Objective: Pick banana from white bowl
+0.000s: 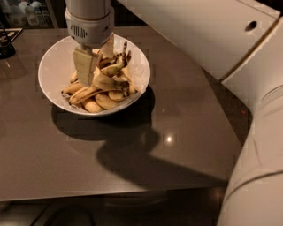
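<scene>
the white bowl is set on the far left part of a dark brown table, with a dark object seen at the table's left edge and some blurry bottle-like stuff behind it. the right side of the view is filled by the robot's big white arm, and its shadow is thrown across the tabletop just below the bowl. the bowl is packed with bananas: the banana, pale and strongly curved, is lying on top of the heap near the middle, and it's crowded by smaller brown-streaked bananas pressed in underneath and along the front. the gripper is dropped straight down into the bowl from above, right in among the pile and up against the banana. whether it's actually clamped on anything or just parted around it can't be told.
</scene>
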### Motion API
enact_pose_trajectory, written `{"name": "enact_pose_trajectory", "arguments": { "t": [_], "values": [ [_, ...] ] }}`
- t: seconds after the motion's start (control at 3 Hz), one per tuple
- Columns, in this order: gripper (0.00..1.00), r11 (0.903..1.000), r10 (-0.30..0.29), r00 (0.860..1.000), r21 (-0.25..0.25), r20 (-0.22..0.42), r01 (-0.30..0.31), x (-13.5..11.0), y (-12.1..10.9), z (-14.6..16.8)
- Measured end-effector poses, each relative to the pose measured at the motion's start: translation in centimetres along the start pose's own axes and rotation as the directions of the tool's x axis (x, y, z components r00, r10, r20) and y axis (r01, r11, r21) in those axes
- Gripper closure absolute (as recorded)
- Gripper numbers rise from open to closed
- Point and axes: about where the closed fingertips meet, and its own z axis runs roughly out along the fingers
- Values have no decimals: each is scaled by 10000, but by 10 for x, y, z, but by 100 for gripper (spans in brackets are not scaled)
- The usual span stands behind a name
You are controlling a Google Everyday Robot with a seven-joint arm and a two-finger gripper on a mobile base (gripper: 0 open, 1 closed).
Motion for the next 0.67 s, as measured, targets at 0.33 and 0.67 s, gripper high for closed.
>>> {"name": "enact_pose_trajectory", "arguments": {
  "t": [0.33, 0.67],
  "values": [
    [36, 9999, 78, 9998, -151, -175, -81, -3, -1, 10],
    [36, 9994, 57, 9995, -344, -314, -68, -7, 0, 20]
  ]
}}
